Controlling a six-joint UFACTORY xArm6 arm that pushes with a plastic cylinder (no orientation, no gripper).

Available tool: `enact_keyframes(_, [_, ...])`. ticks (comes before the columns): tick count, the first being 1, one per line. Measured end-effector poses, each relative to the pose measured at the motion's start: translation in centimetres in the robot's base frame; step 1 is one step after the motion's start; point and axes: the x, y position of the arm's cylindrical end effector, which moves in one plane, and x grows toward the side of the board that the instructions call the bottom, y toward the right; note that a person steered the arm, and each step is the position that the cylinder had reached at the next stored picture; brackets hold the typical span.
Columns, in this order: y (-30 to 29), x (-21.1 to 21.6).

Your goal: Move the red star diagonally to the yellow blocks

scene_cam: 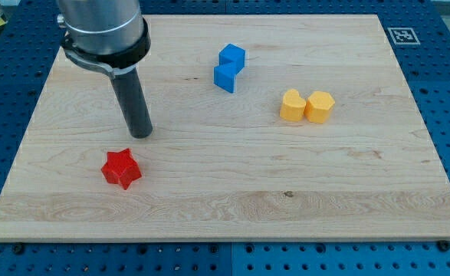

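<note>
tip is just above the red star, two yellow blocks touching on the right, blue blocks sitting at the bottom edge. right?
Not quite. The camera view shows the blue blocks near the top, not the bottom. My tip above the red star and the touching yellow blocks are right.

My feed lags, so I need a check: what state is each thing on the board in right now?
Red star block: flat, alone, untouched.
My tip: just above-right of the star, apart.
Two yellow blocks: side by side, touching.
Two blue blocks: touching.
Wooden board: flat.

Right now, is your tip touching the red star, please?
No, my tip sits just above and to the right of the red star in the view, with bare wood showing between them.
</note>
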Motion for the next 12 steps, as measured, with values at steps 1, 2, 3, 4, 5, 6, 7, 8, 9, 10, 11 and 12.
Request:
enact_keyframes(1, [2.7, 2.6])
enact_keyframes(2, [3.8, 4.7])
enact_keyframes(3, [3.9, 7.5])
enact_keyframes(4, [5.1, 10.6])
enact_keyframes(5, [5.1, 10.6])
enact_keyframes(6, [4.5, 11.4])
enact_keyframes(7, [2.9, 13.6])
enact_keyframes(8, [2.9, 13.6])
enact_keyframes(9, [2.9, 13.6])
enact_keyframes(10, [1.9, 13.6])
enact_keyframes(11, [-0.1, 13.0])
enact_keyframes(12, [-1.7, 10.3])
